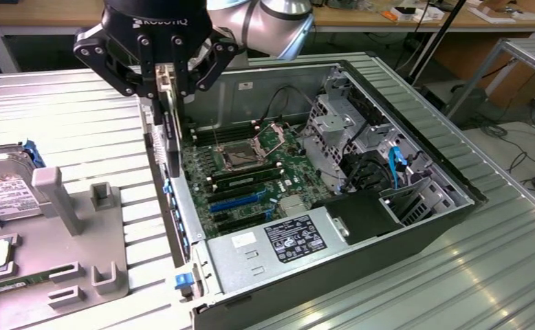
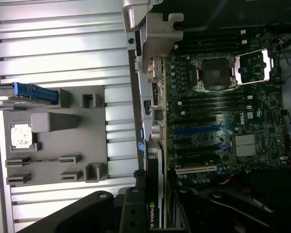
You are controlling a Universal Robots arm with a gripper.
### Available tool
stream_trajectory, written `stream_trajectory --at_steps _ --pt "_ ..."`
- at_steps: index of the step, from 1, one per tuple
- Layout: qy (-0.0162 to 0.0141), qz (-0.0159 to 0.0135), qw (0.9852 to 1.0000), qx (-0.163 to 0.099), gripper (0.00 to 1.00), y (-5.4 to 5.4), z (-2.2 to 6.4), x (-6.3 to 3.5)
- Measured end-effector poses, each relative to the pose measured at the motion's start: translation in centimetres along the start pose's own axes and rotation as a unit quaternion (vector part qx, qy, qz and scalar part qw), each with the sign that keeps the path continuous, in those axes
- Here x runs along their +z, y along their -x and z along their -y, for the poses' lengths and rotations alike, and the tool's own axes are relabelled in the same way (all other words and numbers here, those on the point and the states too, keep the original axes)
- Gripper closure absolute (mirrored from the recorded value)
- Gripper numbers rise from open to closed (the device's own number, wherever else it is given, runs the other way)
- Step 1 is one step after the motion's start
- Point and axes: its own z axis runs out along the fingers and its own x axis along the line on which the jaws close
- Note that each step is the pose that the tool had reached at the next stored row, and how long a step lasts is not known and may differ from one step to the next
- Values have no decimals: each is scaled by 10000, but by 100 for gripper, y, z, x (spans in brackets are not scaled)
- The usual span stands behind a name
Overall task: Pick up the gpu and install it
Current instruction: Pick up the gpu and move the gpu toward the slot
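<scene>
Gripper (image 1: 168, 88) jaws, partly closed, clamp the gpu (image 1: 168, 144), which hangs upright (edge-on) over the computer case (image 1: 258, 82) wall beside the motherboard (image 1: 249, 172). Doing this well likely means squaring its edge over a blue slot (image 1: 235, 201).

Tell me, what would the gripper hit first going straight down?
Likely the gpu held in the gripper touches the case wall by the motherboard first; depth is unclear.

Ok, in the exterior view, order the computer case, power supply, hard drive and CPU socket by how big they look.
1. computer case
2. power supply
3. hard drive, cut off by the frame edge, so its place against the power supply is unsure
4. CPU socket
</scene>
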Motion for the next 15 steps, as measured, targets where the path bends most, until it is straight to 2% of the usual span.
stream_trajectory --at_steps 15 --pt "0 0 10000 0 73 201 -17 6"
